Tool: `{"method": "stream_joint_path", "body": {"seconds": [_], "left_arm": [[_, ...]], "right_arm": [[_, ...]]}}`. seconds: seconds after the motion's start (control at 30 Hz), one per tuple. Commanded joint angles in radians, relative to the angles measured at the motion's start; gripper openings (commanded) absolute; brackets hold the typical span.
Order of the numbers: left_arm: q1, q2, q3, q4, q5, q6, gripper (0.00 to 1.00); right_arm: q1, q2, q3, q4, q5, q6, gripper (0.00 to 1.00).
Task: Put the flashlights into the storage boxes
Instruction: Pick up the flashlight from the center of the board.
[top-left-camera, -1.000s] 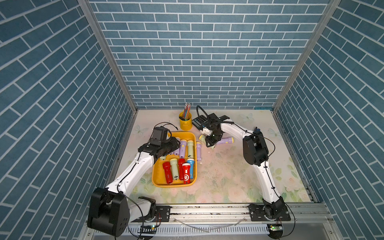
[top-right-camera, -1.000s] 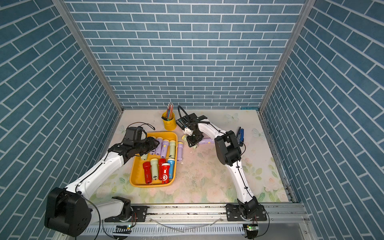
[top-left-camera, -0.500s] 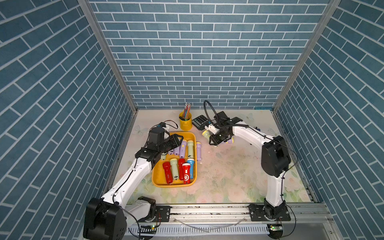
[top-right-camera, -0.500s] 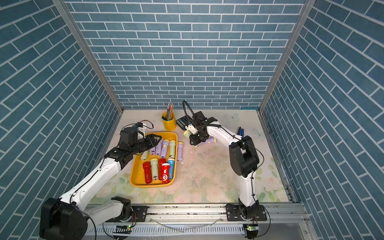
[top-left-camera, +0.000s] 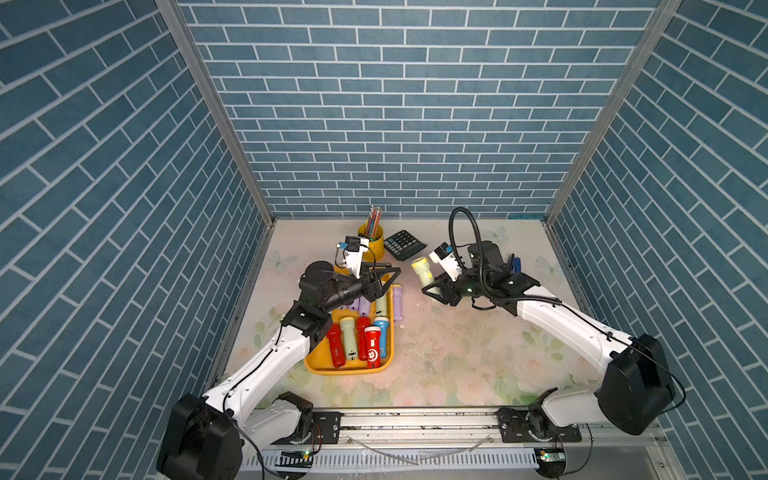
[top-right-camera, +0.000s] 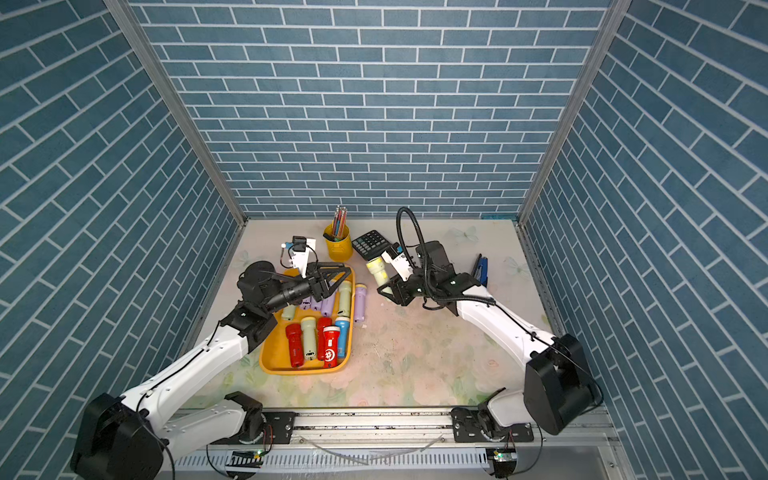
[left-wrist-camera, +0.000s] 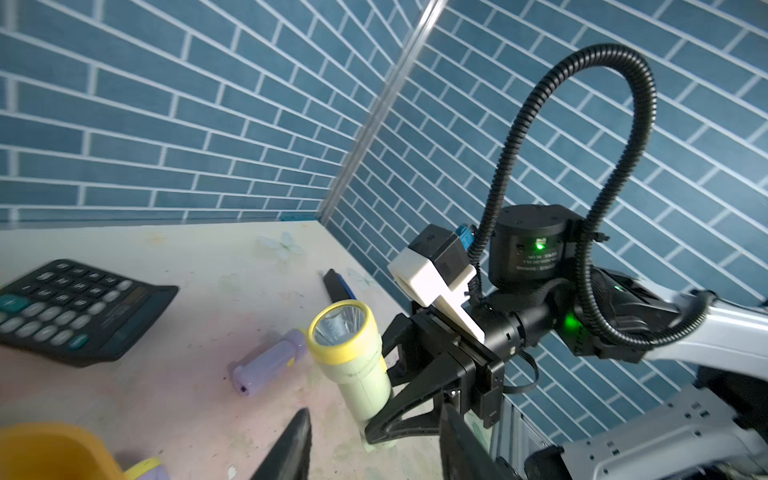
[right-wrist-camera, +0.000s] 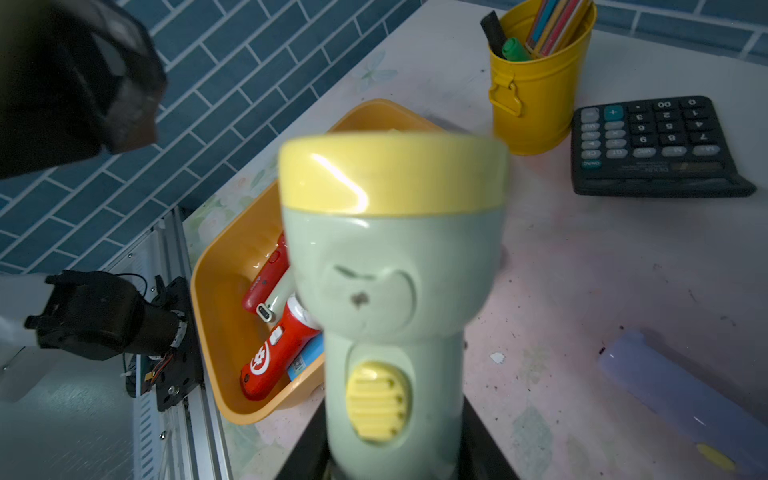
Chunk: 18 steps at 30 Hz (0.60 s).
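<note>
Right gripper (top-left-camera: 431, 287): clamped on the lower body of a pale green flashlight (right-wrist-camera: 386, 291).
Held flashlight: yellow head up and tilted, to the right of the orange-yellow tray (top-left-camera: 349, 370), not over it (whether its tail touches the table I cannot tell).
Left gripper (top-left-camera: 390, 272): jaws spread with nothing between them, above the tray's far end.
Tray contents: red, pale green, red and blue flashlights in the near row; lilac and pale green ones in the far row.
Lilac flashlight (top-left-camera: 397, 301): on the table just beside the tray's right rim.
Second lilac flashlight (left-wrist-camera: 266, 365): on the table, near the right gripper.
Back of table: pencil cup (top-left-camera: 372, 243), with the calculator (top-left-camera: 404, 245) beside it.
</note>
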Motion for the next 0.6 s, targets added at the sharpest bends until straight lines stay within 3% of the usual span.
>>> {"method": "stream_joint_path", "body": {"seconds": [0.0,0.13,0.33,0.57], "left_arm": [[-0.033,0.018,-0.004,0.142,0.109,0.084,0.51],[-0.054,0.034,-0.007,0.166,0.134,0.128,0.53],[-0.101,0.053,0.033,0.067,0.191,0.256,0.57],[-0.114,0.095,0.053,0.097,0.199,0.248,0.56]], "right_arm": [[-0.003,-0.068,-0.054,0.176,-0.161,-0.035,0.31],[-0.003,-0.095,-0.068,0.202,-0.237,-0.067,0.30],[-0.003,-0.095,-0.052,0.215,-0.354,-0.088,0.30],[-0.003,-0.093,-0.052,0.222,-0.452,-0.148,0.30]]}}
